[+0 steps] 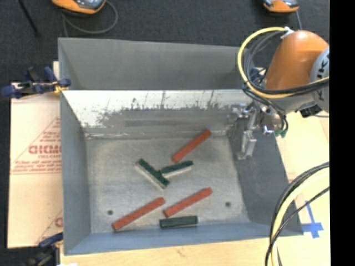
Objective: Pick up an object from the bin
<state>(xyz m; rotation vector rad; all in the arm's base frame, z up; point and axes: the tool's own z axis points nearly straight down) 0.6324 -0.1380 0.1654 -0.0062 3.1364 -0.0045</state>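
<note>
Pincer [244, 140] of the arm is hanging inside the grey bin [166, 71], close against its right wall near the back corner; whether it is wide or narrow cannot be told. Nearest to it, an orange-red bar [191, 144] is lying slantwise on the bin floor, apart from it to the left. Further out, a cluster of dark green and white bars [161, 174] is lying crossed at mid-floor. A second red bar [187, 201], a third red bar [138, 213] and a lone dark green bar [178, 221] are lying near the front wall.
</note>
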